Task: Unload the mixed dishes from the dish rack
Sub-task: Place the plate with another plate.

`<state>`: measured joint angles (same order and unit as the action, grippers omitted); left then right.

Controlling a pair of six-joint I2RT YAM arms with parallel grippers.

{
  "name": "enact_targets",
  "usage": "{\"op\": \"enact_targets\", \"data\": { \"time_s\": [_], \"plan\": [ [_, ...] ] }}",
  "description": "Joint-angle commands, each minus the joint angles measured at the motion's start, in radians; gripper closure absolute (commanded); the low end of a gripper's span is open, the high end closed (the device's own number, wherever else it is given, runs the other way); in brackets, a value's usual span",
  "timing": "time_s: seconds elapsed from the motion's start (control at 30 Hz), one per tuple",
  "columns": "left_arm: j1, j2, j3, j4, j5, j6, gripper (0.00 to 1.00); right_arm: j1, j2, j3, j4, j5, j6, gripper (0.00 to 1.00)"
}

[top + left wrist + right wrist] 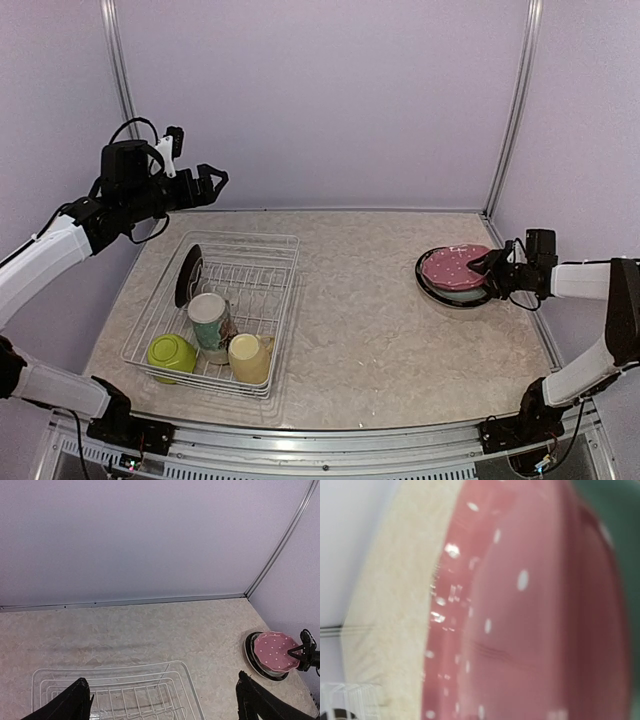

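The white wire dish rack (286,318) sits at the table's left. It holds an upright black plate (187,275), a white floral mug (208,322), a lime-green bowl (172,353) and a pale yellow mug (249,357). My left gripper (207,181) hangs open and empty, high above the rack's far end (192,692). At the right, a pink dotted plate (455,264) tops a stack of plates. My right gripper (494,270) is at its right rim. In the right wrist view the pink plate (530,605) fills the frame with a green plate (615,520) beside it, and my fingers are hidden.
The marbled table (360,320) lies between the rack and the plate stack. A black plate (428,279) forms the stack's bottom rim. Purple walls with metal corner posts (510,110) close in the back and sides.
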<state>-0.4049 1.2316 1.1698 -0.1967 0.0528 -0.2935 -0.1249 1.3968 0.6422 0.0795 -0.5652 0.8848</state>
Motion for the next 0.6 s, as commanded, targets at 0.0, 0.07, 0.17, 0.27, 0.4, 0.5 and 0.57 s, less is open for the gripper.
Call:
{"op": "enact_targets", "data": {
  "time_s": [0.0, 0.07, 0.17, 0.27, 0.4, 0.5, 0.57],
  "plan": [
    [0.008, 0.010, 0.031, -0.018, 0.016, -0.014, 0.04, -0.008, -0.044, 0.030, -0.066, 0.029, -0.082, 0.44],
    [0.007, 0.012, 0.034, -0.022, 0.015, -0.017, 0.04, -0.008, -0.050, 0.039, -0.107, 0.042, -0.101, 0.36],
    [0.008, 0.015, 0.040, -0.028, 0.014, -0.021, 0.04, -0.008, -0.058, 0.053, -0.157, 0.058, -0.125, 0.25],
    [0.007, 0.016, 0.043, -0.032, 0.014, -0.022, 0.04, -0.008, -0.064, 0.061, -0.188, 0.073, -0.143, 0.19],
    [0.007, 0.014, 0.047, -0.038, 0.017, -0.024, 0.04, -0.007, -0.070, 0.072, -0.229, 0.093, -0.164, 0.15],
    [0.008, 0.011, 0.048, -0.040, 0.016, -0.025, 0.03, -0.001, -0.071, 0.076, -0.248, 0.110, -0.176, 0.14],
    [0.008, 0.009, 0.050, -0.040, 0.016, -0.027, 0.03, 0.005, -0.066, 0.083, -0.256, 0.120, -0.181, 0.13]
  ]
}}
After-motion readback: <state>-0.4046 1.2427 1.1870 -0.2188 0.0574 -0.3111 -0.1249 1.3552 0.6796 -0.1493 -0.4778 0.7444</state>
